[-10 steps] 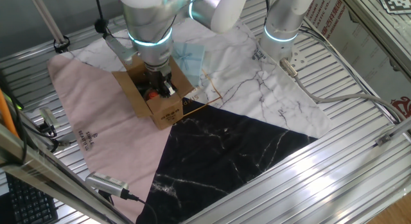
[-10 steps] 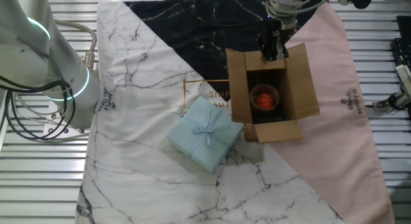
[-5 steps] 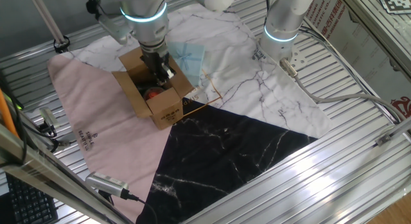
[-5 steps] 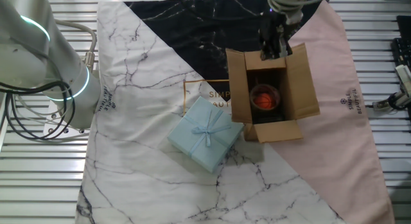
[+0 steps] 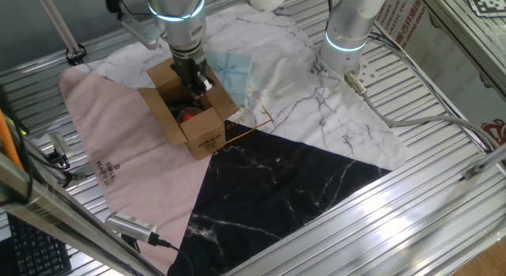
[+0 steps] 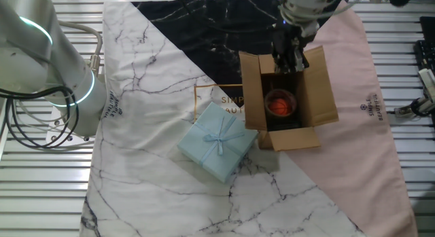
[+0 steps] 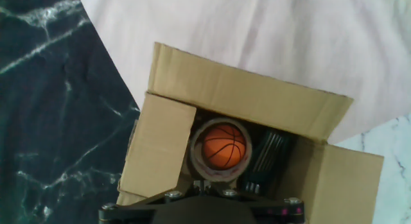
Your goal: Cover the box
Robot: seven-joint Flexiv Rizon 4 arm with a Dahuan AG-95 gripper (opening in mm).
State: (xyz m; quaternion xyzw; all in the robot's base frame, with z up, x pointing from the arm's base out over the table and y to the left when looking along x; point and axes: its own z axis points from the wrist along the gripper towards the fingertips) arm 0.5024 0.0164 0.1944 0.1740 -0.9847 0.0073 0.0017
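The box (image 6: 289, 101) is a brown cardboard carton standing with its flaps spread on the pink cloth. Inside it, an orange mini basketball (image 7: 224, 147) rests in a ring, beside a dark object. My gripper (image 6: 288, 59) hangs over the end of the opening nearest the black cloth. In one fixed view the gripper (image 5: 196, 85) points down at the box (image 5: 190, 118). The hand view looks straight into the box (image 7: 250, 89); my gripper (image 7: 205, 183) shows at the bottom edge, its fingers together with nothing visible between them.
A pale blue gift box with a bow (image 6: 217, 140) lies against the carton's side on the marbled white cloth. A second robot arm's base (image 6: 64, 87) stands at the cloth's edge. Cables and a plug lie on the slatted table (image 5: 443, 189).
My gripper has risen a little higher above the box and shifted a little toward the back flap. The box and the blue gift box have not moved.
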